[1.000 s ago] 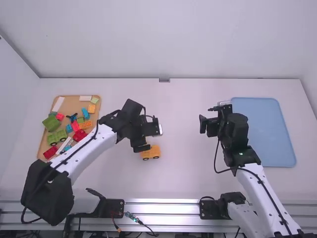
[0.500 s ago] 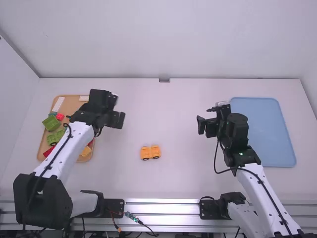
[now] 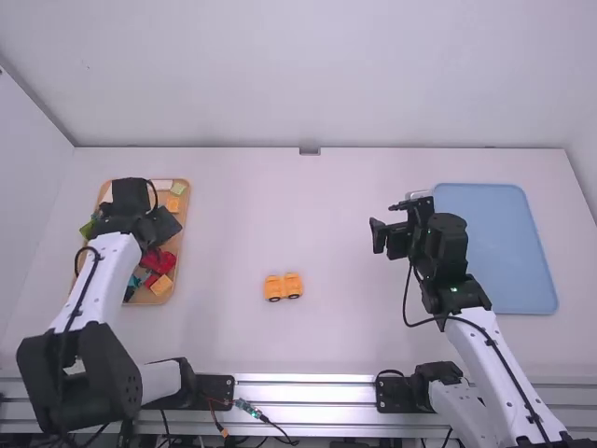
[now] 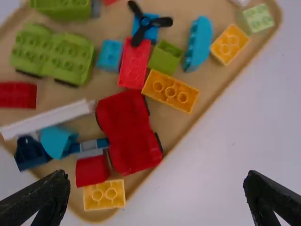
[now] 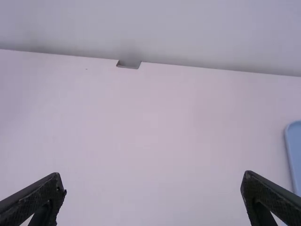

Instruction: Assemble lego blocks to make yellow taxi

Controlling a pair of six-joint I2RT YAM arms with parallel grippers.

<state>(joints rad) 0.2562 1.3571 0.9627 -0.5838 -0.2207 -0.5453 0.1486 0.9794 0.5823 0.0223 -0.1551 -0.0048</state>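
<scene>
Left-hand tray and open table during assembly of the yellow taxi. The left gripper [image 4: 156,174] is over the shallow tan tray [image 4: 209,92], its fingers spread wide with nothing between them; the right gripper [image 5: 153,175], also wide and empty, hangs above the table near the shallow blue plastic tray [image 3: 494,247]. The taxi's presumed chassis, an orange-yellow plastic wheeled base with dark tyres [image 3: 284,287], stands between the two arms, well apart from both. The step in hand appears to be the choice of a matching brick. Three candidates lie in the tan tray: an oblong orange-yellow plastic brick [image 4: 170,91], a square yellow plastic brick with round studs [image 4: 230,44], and a small yellow plastic block [image 4: 104,194] near one end. The oblong brick seems to lie hollow side up; lifted so, it would not seat on the base unless turned over. It is also crowded by a red studded plastic brick [image 4: 133,63] and a green cubic plastic block [image 4: 165,57], so a descending finger could strike or drag a neighbour. At the end block, the nearby tray rim could foul a finger. Later, off-centre pressure could roll the unheld base, leaving a brick skewed.
</scene>
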